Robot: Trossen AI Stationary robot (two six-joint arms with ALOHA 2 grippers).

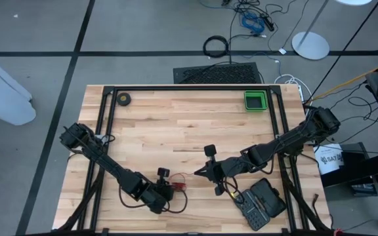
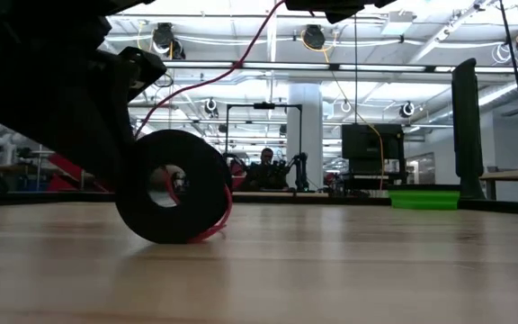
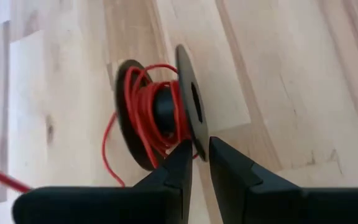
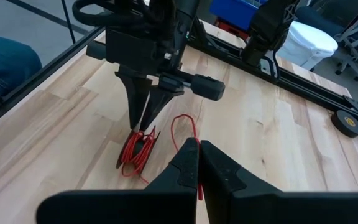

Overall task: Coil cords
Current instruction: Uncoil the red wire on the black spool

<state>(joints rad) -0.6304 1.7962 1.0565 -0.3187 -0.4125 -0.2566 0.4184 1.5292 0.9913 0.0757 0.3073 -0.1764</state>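
Note:
The cords are thin red wire wound on a small black spool, which stands on edge on the wooden table near its front middle. My left gripper comes down onto the spool and is still part open around one of its round side discs; it also shows in the high view. A loose length of red wire rises from the spool to my right gripper, which hovers to the right of the spool and is shut on the wire. My left gripper has the rim of one black side disc of the spool between its two fingers. The fingers slant down from above and from the table's left. The spool stands on its rims on the table. My right gripper pinches the thin red wire between its shut fingers, a single strand, held above the table. The fingers slant slightly downward, coming from the table's right. From the hold the wire curves down to the spool, not drawn straight.
A green tray sits at the far right and a small dark tape roll at the far left. A black boxy device lies at the near right by the right arm. Black frame rails border the table.

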